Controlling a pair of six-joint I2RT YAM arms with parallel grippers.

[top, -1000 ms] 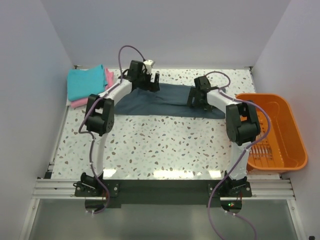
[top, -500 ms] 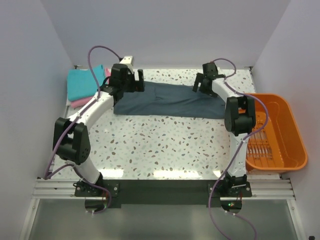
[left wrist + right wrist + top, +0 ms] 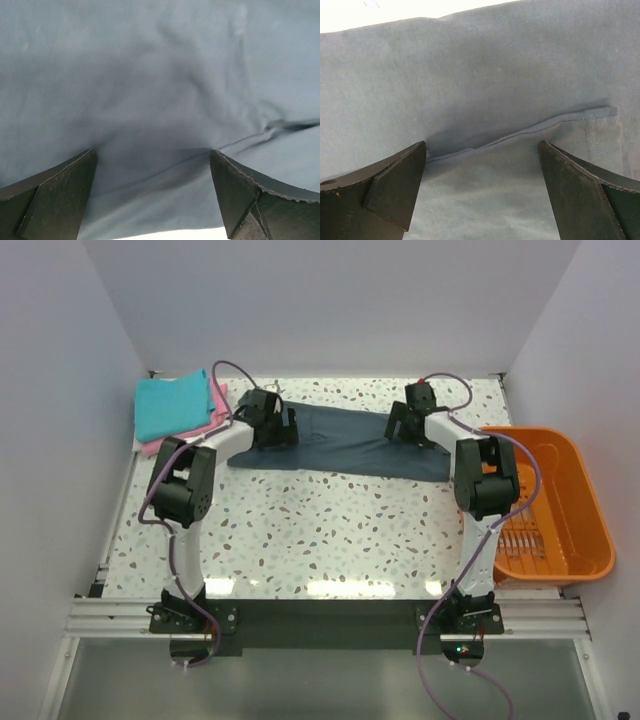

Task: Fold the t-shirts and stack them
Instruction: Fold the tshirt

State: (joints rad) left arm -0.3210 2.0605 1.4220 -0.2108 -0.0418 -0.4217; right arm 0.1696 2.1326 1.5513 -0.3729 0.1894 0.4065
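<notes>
A dark slate blue-grey t-shirt [image 3: 345,440] lies folded into a long strip across the back of the table. My left gripper [image 3: 268,426] hangs low over its left end, jaws open, cloth [image 3: 160,90] filling the view between the fingertips. Over the strip's right end my right gripper [image 3: 412,424] is also open, a hem seam of the t-shirt [image 3: 520,75] running between its fingers [image 3: 395,190]. Neither holds anything. A turquoise t-shirt [image 3: 172,405] rests folded on a pink one [image 3: 170,442] at the back left corner.
An orange plastic bin [image 3: 548,505] stands off the table's right edge. White walls close in the back and both sides. The speckled tabletop [image 3: 320,530] stretches from the shirt to the near rail where both arm bases are bolted.
Both grippers have come down onto the ends of the blue-grey shirt. The left arm swung out left and back in; the right gripper moved back toward the strip's right end.
</notes>
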